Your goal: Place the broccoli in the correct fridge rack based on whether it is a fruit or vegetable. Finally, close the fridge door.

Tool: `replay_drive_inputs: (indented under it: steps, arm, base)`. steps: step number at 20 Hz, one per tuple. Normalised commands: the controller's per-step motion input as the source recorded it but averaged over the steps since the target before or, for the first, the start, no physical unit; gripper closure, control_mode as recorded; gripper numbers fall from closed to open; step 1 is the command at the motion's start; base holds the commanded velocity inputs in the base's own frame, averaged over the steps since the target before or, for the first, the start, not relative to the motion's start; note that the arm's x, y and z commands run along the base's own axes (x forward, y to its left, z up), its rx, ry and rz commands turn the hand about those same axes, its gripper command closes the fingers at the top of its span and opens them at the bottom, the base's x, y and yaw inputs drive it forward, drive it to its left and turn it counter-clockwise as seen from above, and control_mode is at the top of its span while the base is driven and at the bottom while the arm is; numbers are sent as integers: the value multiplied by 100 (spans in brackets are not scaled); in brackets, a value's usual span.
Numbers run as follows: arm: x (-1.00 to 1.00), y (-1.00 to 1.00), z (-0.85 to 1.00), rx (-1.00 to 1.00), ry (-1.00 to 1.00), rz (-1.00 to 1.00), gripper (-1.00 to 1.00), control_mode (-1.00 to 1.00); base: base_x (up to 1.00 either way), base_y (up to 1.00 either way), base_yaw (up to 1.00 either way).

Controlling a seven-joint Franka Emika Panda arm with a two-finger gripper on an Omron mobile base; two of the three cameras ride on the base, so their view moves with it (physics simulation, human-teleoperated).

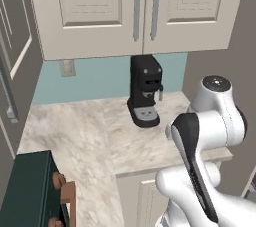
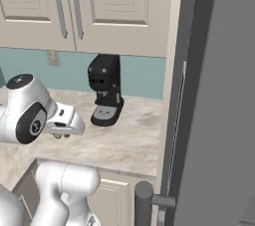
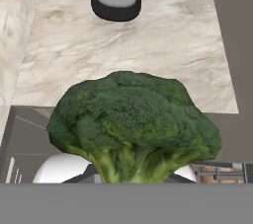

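Broccoli point(image 3: 134, 124): dark green, bumpy crown over a paler green, branching stub stem, held upright with stem downward at the bottom of the hand view, raised clear above the near edge of the marbled worktop point(image 3: 148, 45), crown filling the view's lower middle.

Bare marble counter point(image 1: 75, 136) left of the coffee machine point(image 1: 145, 91), upper cabinets point(image 1: 135, 6) overhead, fridge door point(image 2: 219, 120) seemingly blocking the right
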Motion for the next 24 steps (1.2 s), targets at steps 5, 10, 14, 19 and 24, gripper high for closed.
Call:
replay_drive_inputs:
  steps: [5,10,14,19,24]
  arm:
    - [0,0,0,0,0,0,100,100]
    - [0,0,0,0,0,0,100,100]
    - [0,0,0,0,0,0,100,100]
    - [0,0,0,0,0,0,100,100]
    - [0,0,0,0,0,0,100,100]
  base:
    - [-96,-2,0]
    - [-100,0,0]
    - [-100,0,0]
    - [-100,0,0]
    - [-83,-66,0]
